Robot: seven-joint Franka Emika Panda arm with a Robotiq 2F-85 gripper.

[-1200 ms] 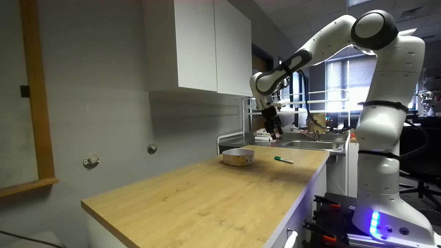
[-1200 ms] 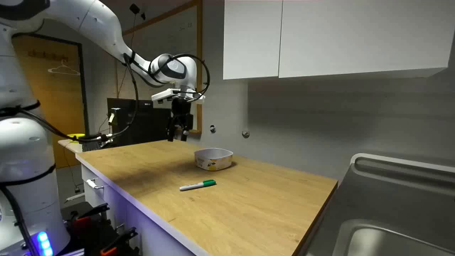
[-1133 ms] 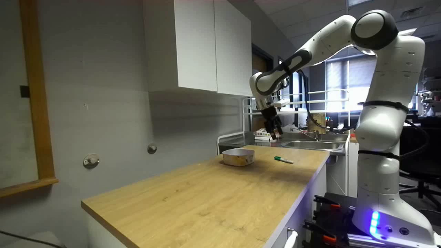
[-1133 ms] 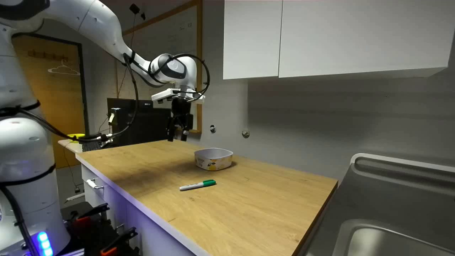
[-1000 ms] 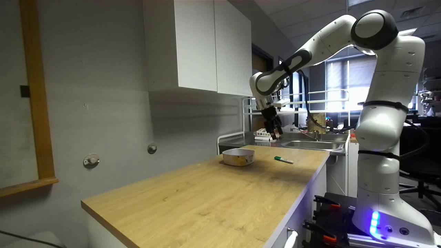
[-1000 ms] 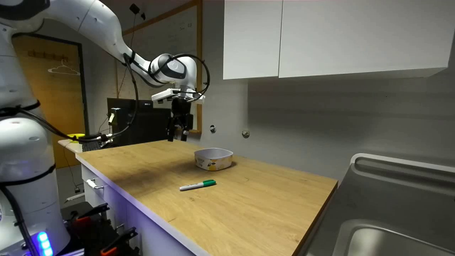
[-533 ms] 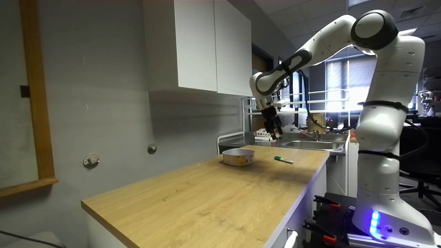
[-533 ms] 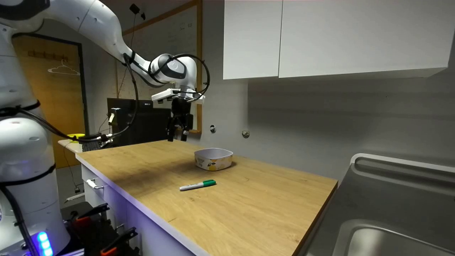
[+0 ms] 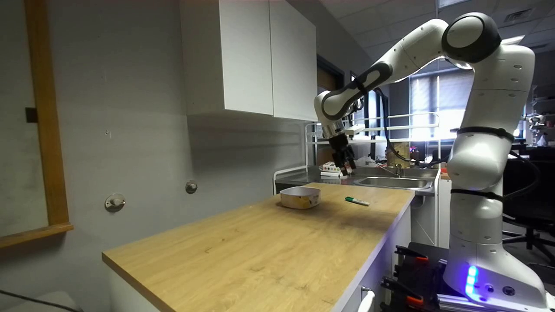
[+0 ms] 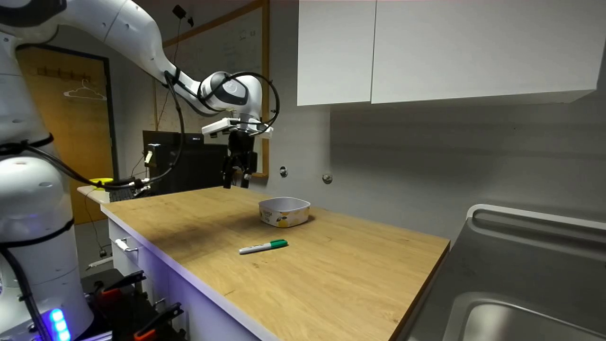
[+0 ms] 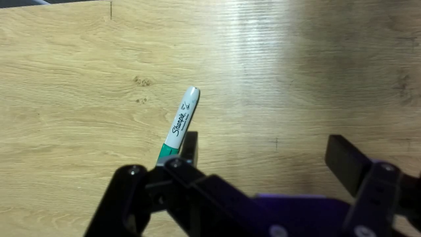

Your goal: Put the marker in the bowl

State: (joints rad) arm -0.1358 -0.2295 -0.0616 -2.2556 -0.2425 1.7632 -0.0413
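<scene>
In an exterior view, a green-capped marker point(image 10: 263, 246) lies on the wood-grain worktop point(image 10: 341, 279), cap to the right in this view. Beyond it, apart from it, a squarish pale bowl point(image 10: 284, 217) with a yellow fruit print stands upright near the wall point(image 10: 402, 184). The black fingers point(image 10: 228, 176) of the white robot arm point(image 10: 135, 40) hang above the worktop, parted and well away from both. White cabinets point(image 10: 450, 52) are mounted overhead; a metal sink unit point(image 10: 521, 267) lies just beside the worktop, and a white clothes hanger point(image 10: 84, 96) shows against the wooden door point(image 10: 85, 137).
</scene>
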